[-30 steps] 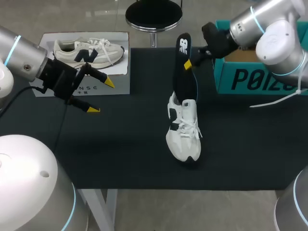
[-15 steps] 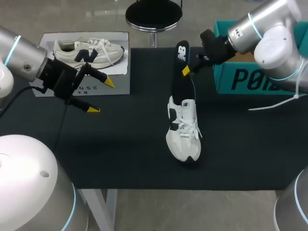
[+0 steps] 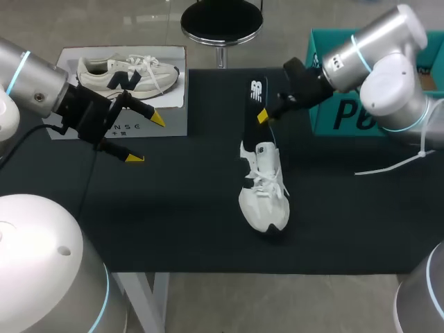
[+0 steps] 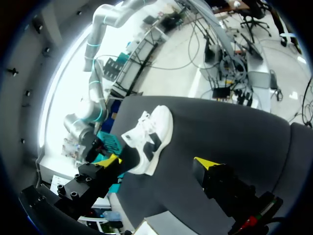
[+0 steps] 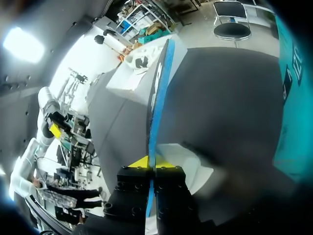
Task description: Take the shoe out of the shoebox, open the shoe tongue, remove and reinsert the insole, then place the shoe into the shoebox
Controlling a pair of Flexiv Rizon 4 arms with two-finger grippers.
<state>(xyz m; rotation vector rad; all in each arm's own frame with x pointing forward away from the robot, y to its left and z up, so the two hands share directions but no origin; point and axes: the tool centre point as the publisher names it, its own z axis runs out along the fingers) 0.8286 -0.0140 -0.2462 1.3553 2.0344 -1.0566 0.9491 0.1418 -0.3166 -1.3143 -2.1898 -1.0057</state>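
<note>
Our right gripper (image 5: 152,165) is pinched tight on the black insole (image 3: 254,104), with one yellow tip on each flat side. The insole stands up on its end, and its low end meets the heel opening of the white shoe (image 3: 264,198). The shoe lies on the black mat (image 3: 173,215) with its toe at 6 o'clock. The teal shoebox (image 3: 319,121) sits at 3 o'clock from the insole. Our left gripper (image 3: 146,139) is spread wide with nothing in it, at 9 o'clock from the shoe, by the grey lid (image 3: 177,126)
</note>
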